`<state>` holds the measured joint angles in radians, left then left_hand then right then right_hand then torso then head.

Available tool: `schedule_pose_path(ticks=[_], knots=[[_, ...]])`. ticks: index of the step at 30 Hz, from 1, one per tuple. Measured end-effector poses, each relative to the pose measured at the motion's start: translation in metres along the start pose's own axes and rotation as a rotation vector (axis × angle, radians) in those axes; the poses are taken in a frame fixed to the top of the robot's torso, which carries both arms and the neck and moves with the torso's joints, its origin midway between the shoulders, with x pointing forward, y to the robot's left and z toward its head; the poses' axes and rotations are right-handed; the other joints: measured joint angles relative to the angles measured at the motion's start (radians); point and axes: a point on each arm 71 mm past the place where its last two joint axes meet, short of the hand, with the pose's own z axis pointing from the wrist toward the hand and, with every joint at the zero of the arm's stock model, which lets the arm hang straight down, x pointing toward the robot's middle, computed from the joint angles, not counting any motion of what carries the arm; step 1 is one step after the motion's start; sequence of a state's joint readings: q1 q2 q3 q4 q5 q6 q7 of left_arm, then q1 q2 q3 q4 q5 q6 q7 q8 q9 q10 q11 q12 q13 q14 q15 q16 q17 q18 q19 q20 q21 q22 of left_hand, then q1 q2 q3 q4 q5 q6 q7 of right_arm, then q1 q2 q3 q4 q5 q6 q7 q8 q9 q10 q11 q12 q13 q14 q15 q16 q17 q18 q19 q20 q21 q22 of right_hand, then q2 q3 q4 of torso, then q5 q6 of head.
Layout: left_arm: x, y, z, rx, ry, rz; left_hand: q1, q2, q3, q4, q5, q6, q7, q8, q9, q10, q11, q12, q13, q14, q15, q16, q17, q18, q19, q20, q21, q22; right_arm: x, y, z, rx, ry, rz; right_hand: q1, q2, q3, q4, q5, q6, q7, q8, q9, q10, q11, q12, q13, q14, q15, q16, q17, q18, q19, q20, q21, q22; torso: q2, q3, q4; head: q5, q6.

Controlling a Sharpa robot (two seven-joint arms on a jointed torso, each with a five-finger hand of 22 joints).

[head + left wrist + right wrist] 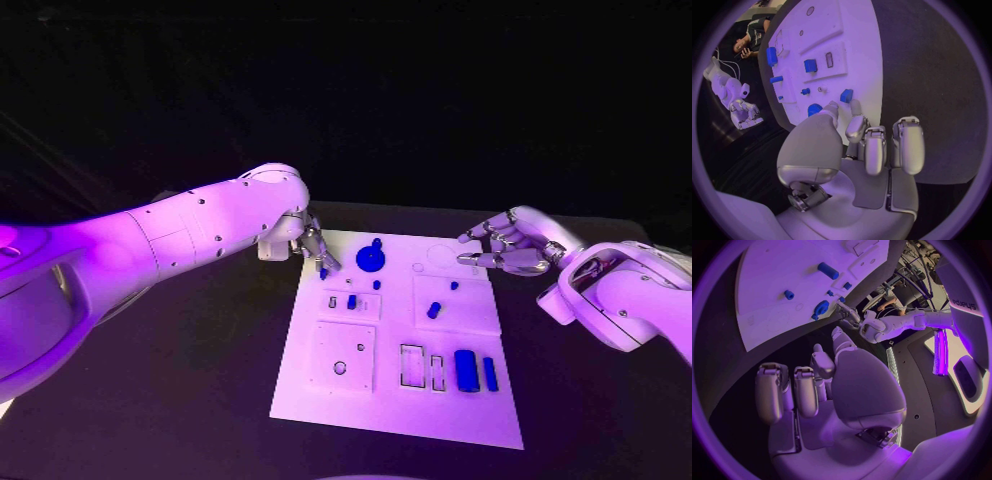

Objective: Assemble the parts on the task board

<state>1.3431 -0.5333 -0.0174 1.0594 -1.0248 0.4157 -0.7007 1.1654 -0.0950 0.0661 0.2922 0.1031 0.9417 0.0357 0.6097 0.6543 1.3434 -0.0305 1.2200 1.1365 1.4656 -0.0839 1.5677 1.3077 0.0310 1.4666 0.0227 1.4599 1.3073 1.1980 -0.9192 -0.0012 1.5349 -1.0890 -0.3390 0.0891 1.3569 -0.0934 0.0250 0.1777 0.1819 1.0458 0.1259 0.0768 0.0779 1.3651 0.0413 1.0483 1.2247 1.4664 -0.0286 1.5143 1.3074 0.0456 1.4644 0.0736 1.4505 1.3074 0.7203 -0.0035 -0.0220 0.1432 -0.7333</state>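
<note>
The white task board point(361, 395) lies flat in the middle of the black tabletop point(173, 400), its long side running away from the robot. The left hand point(299, 240) hangs over the board's far left corner, fingers pointing down toward the plate; its fingertips point(856, 107) are just beside a small blue part point(846, 95) near the board's edge, and the fingers are apart with nothing between them. A round blue disc part point(371, 259) sits on the board just to the right of that hand, close to the fingertips but not held. The right hand point(513, 246) hovers at the board's far right corner, just off its edge, fingers loosely curled and spread, gripping nothing. The nearest piece to it is a short blue peg point(434, 310) lying on the board's right half, apart from the hand. Nearer the robot, a larger blue block point(466, 370) and a slim blue bar point(490, 373) lie side by side at the board's near right, well away from both hands.
</note>
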Motion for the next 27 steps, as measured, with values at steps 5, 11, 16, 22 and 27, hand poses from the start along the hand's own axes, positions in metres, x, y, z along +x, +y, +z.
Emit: schedule_pose_path(ticks=[5, 11, 16, 22, 27], knots=[[0.0001, 0.0007, -0.0001, 0.000, 0.001, -0.001, 0.000, 0.000, 0.000, 0.000, 0.000, 0.000, 0.000, 0.000, 0.000, 0.000, 0.000, 0.000, 0.000, 0.000, 0.000, 0.000, 0.000, 0.000, 0.000, 0.000, 0.000, 0.000, 0.0000, -0.0002, 0.0000, 0.001, 0.000, 0.000, 0.000, 0.000, 0.000, 0.000, 0.000, 0.000, 0.000, 0.000, 0.000, 0.000, 0.000, 0.000, 0.000, 0.000, 0.000, 0.000, 0.000, 0.000, 0.000, 0.000, 0.000, 0.000, 0.000, -0.0003, -0.0001, 0.000, -0.001], [0.0002, 0.0017, -0.0003, 0.000, 0.004, 0.000, 0.000, 0.000, -0.003, -0.003, 0.000, 0.000, 0.000, 0.000, 0.000, 0.000, 0.000, 0.000, 0.001, 0.000, 0.000, 0.000, 0.000, 0.000, 0.000, 0.000, 0.000, 0.000, 0.0002, -0.0004, 0.0000, 0.001, 0.000, 0.000, 0.000, 0.000, 0.000, 0.000, 0.000, 0.000, 0.000, 0.000, 0.000, 0.000, 0.000, 0.000, 0.000, 0.000, 0.000, 0.000, 0.000, 0.000, 0.000, 0.000, 0.000, 0.000, 0.000, -0.0004, -0.0001, 0.000, -0.002], [0.0008, 0.0018, -0.0008, 0.001, 0.006, 0.002, 0.000, 0.000, -0.003, -0.003, 0.000, 0.000, 0.000, 0.004, 0.000, 0.000, 0.000, 0.000, 0.001, 0.000, 0.000, 0.000, 0.000, 0.000, 0.000, 0.000, 0.000, 0.000, 0.0005, -0.0006, 0.0000, 0.002, 0.001, 0.000, 0.000, 0.000, 0.000, 0.000, 0.000, 0.000, 0.000, 0.000, 0.000, 0.000, 0.000, 0.000, 0.000, 0.000, 0.000, 0.000, 0.001, 0.000, 0.000, 0.000, 0.000, 0.001, 0.000, -0.0005, -0.0001, 0.000, -0.003], [0.0019, 0.0015, -0.0017, 0.005, 0.011, 0.008, 0.000, 0.000, -0.003, -0.003, 0.000, 0.000, 0.000, 0.004, 0.000, 0.000, 0.000, 0.000, 0.001, 0.000, 0.000, 0.000, 0.000, 0.000, 0.000, 0.000, 0.000, 0.000, 0.0009, -0.0010, -0.0001, 0.003, 0.002, 0.001, 0.000, 0.000, 0.000, 0.000, 0.000, 0.000, 0.000, 0.000, 0.000, 0.000, 0.000, 0.000, 0.000, 0.000, 0.000, 0.000, 0.001, 0.000, 0.000, 0.000, 0.000, 0.001, 0.000, -0.0004, -0.0002, 0.000, -0.003], [0.0029, 0.0011, -0.0025, 0.008, 0.015, 0.013, 0.003, 0.003, -0.006, -0.005, 0.000, 0.000, 0.000, 0.004, 0.000, 0.000, 0.000, 0.000, 0.001, 0.000, 0.000, 0.000, 0.000, 0.000, 0.000, 0.000, 0.000, 0.000, 0.0012, -0.0011, -0.0001, 0.003, 0.003, 0.001, 0.000, 0.000, 0.000, 0.000, 0.000, 0.000, 0.000, 0.000, 0.000, 0.000, 0.000, 0.000, 0.000, 0.000, 0.000, 0.000, 0.001, 0.000, 0.000, 0.000, 0.000, 0.001, 0.000, -0.0004, -0.0002, 0.001, -0.004]])
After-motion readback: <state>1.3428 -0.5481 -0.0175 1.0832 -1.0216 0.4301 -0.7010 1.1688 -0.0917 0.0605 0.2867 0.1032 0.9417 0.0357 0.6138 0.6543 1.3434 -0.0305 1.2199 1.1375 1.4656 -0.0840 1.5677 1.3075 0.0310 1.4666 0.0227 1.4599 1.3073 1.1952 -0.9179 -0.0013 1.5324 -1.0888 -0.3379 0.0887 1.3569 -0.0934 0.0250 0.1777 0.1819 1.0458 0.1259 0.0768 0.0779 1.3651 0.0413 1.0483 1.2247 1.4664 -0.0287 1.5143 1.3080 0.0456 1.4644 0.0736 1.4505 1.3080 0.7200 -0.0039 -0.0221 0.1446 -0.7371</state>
